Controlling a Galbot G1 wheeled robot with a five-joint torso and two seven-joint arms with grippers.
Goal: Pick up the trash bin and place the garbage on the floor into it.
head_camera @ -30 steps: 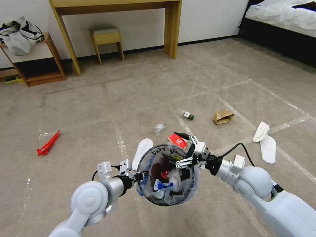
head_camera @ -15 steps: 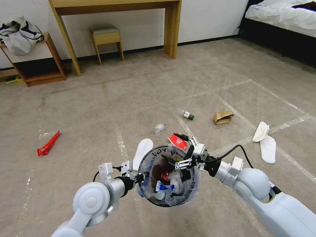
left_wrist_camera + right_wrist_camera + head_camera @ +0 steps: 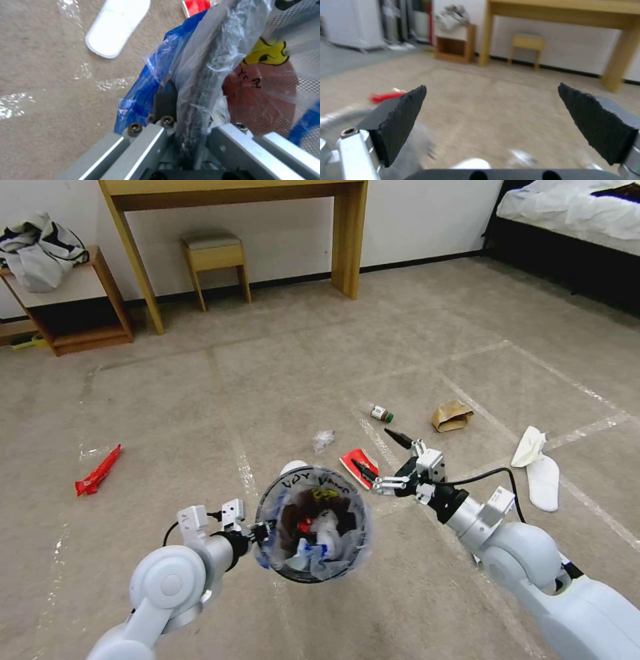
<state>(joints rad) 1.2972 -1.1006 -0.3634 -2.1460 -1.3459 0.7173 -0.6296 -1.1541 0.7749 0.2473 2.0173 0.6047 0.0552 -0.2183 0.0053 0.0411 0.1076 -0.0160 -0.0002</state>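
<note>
The trash bin [image 3: 313, 523], lined with a clear bag with black lettering and blue edging, hangs above the floor [image 3: 200, 400] with litter inside. My left gripper [image 3: 263, 530] is shut on its rim [image 3: 203, 75]. To the bin's right, my right gripper [image 3: 373, 449] stands open and empty high above the floor, overlapping a red wrapper [image 3: 361, 465] in my head view. Garbage on the carpet: another red wrapper [image 3: 99, 471], a small bottle [image 3: 382, 413], a brown paper bag [image 3: 452, 415], white slippers [image 3: 537, 467], crumpled clear plastic [image 3: 323, 439]. A white slipper [image 3: 116, 25] lies partly behind the bin.
A wooden desk [image 3: 233, 193] and a stool [image 3: 213, 253] stand along the back wall. A low shelf [image 3: 73, 307] with clothes is at the back left, and a bed [image 3: 573, 213] at the back right. Open carpet lies between.
My left arm has carried the bin left and a little farther from me. My right gripper has drawn away from over the bin to the right, staying open, high above the floor.
</note>
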